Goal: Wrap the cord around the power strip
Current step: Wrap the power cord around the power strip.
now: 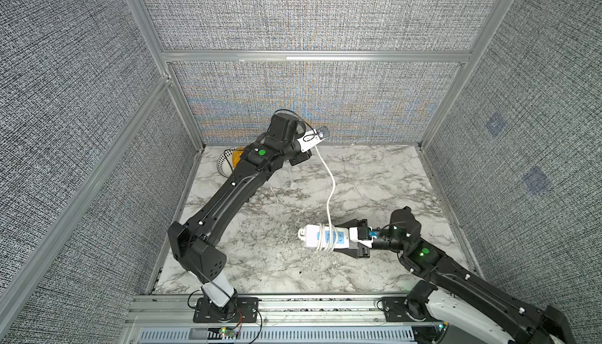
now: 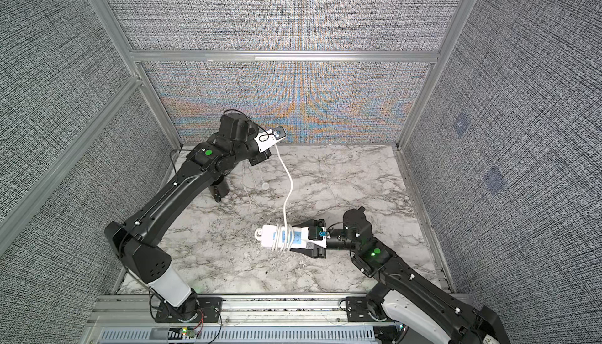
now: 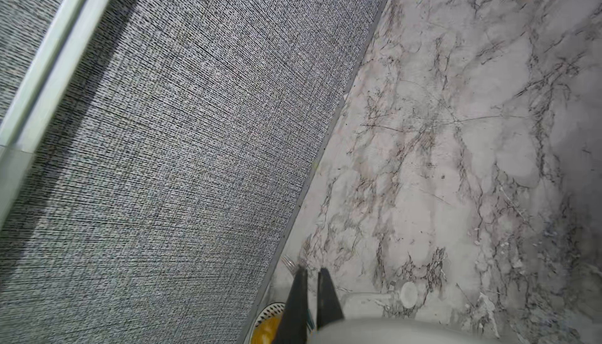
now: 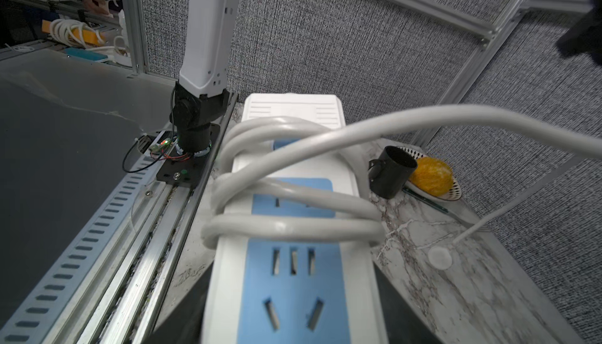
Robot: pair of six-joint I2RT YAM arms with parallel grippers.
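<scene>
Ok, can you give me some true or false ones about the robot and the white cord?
The cord is looped around the power strip. True.
The cord rises from the strip up to the left gripper. True.
The left gripper holds the power strip. False: the right gripper holds it by one end.
The mug is red. False: it is black.
The socket panels are green. False: they are light blue.

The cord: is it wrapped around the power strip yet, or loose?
Partly wrapped: several loops of the cord circle the power strip at its middle; the rest rises free toward the left gripper.
</scene>
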